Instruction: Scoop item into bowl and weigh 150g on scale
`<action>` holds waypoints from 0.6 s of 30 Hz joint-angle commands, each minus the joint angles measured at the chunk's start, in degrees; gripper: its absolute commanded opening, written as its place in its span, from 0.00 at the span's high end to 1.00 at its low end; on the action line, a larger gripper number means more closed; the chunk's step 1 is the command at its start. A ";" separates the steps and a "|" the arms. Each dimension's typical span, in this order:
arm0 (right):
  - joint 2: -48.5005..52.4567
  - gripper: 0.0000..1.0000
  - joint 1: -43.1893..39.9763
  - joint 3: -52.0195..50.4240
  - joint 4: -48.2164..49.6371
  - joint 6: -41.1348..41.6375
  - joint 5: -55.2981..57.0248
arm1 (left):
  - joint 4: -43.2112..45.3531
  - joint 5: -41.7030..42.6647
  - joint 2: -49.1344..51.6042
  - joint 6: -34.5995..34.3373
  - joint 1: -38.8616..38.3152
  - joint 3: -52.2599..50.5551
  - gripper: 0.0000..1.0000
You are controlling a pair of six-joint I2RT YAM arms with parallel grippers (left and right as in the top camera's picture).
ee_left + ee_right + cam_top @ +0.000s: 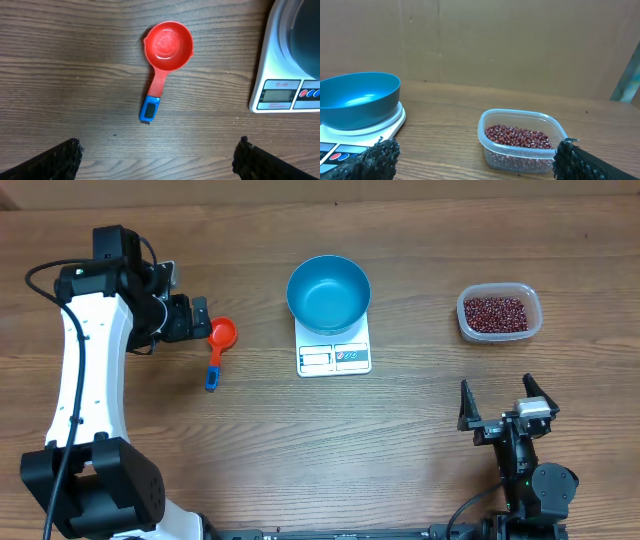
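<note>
The blue bowl (328, 292) sits empty on the white scale (334, 358) at the table's middle back. The item, small red-brown beans (494, 312), fills a clear tub (520, 150) at the back right. A red scoop (220, 340) with a blue handle tip lies left of the scale. My left gripper (200, 320) hangs just left of the scoop, open and holding nothing. In the left wrist view the scoop (167, 42) lies ahead of the open left gripper (159, 145). My right gripper (497, 395) stands open near the front right, facing the beans (517, 136) and the bowl (360, 97).
The scale's display and buttons (282, 94) face the table's front. A brown cardboard wall (495, 45) rises behind the table. Bare wood (340, 450) stretches between the scale and the front edge.
</note>
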 commanded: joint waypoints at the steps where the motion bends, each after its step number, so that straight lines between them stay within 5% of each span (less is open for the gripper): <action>1: -0.57 0.00 0.22 -0.59 0.28 -0.07 0.07 | 0.24 -1.07 0.61 1.31 0.37 1.33 0.00; 18: -0.57 0.00 0.22 -0.59 0.28 -0.07 0.07 | 2.82 -1.31 0.61 1.09 0.33 1.25 0.00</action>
